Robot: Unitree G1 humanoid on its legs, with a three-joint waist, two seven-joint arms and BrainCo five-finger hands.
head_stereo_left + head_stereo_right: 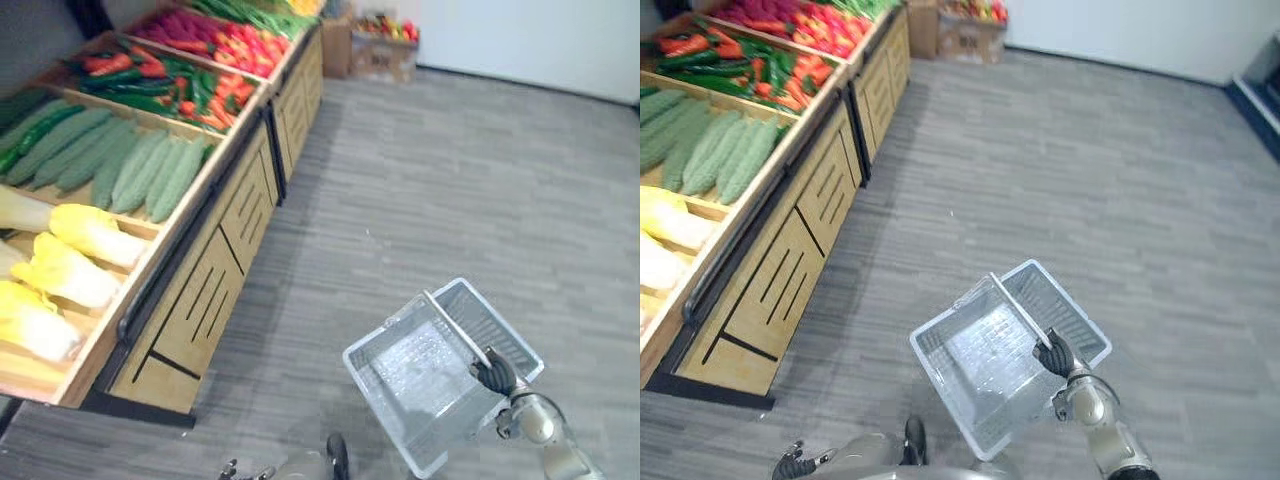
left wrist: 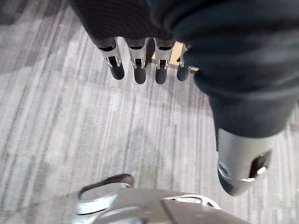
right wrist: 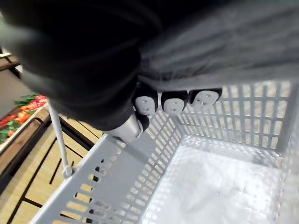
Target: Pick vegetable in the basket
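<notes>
Right hand curling round handle, carrying empty basket. Left hand hanging straight-fingered, empty. Veg sitting on shelf, nothing picked yet.

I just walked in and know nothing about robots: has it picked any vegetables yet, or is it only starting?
Only starting. Done: the right hand is curled round the handle of the grey basket. In hand: nothing else; the basket is empty and the left hand hangs open over the floor. Left: all the picking; the green gourds and yellow cabbages lie on the wooden stand.
</notes>
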